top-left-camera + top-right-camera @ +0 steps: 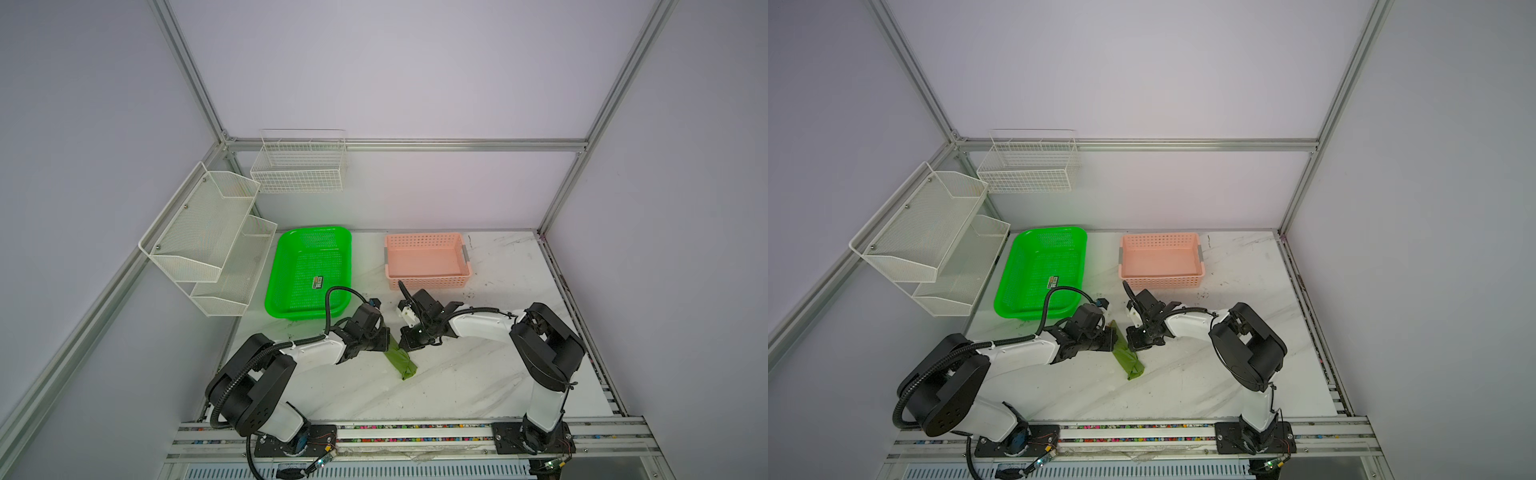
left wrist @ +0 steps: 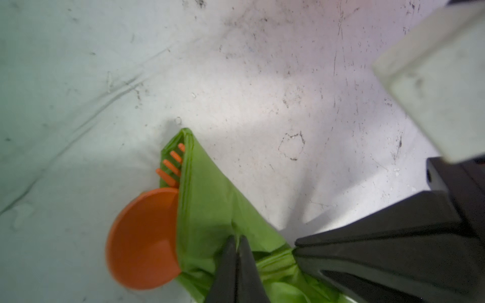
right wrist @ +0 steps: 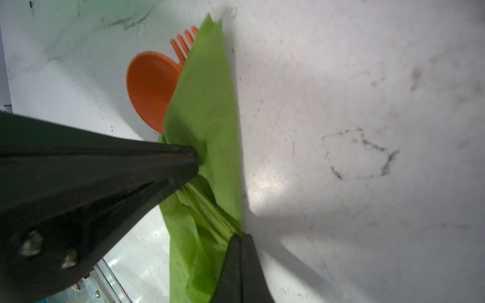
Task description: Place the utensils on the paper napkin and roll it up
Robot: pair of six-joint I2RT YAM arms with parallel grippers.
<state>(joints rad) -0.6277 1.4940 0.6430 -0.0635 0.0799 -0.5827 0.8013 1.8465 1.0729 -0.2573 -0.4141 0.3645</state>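
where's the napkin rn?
In both top views the paper napkin lies rolled mid-table, pinched by the left gripper and right gripper, nearer the camera than the green tray.

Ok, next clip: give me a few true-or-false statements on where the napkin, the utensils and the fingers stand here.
1. The paper napkin lies in the green tray. False: it lies on the table, nearer than the tray, between the two grippers.
2. The bowl of the spoon and the tines of the fork stick out of one end of the napkin. True.
3. The fingers of the left gripper stand wide open. False: they are shut, pinching the napkin.
4. The right gripper is shut on the napkin too. True.
5. The fork lies in the pink basket. False: it is wrapped in the napkin.
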